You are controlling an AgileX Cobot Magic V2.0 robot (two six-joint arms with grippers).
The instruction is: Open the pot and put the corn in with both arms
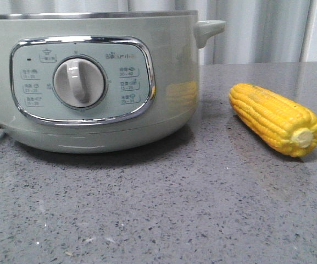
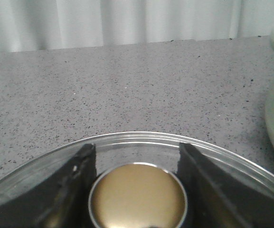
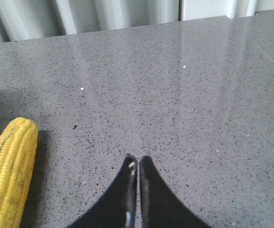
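corn [image 3: 8,173] on counter, beside closed right end effector [image 3: 137,164], apart

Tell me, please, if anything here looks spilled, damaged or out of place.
Nothing stands out. The pot stands upright on the counter, and the corn lies whole beside it. The left gripper holds the glass lid by its knob; nothing is spilled.

surface: grey speckled stone-look counter [image 1: 163,209], kinda glossy
pot [image 1: 92,82]: sits on the counter, left side of the front view, big sage-green thing
corn [image 1: 275,118]: lying flat on the counter just right of the pot, not touching it, pale cut end facing the camera
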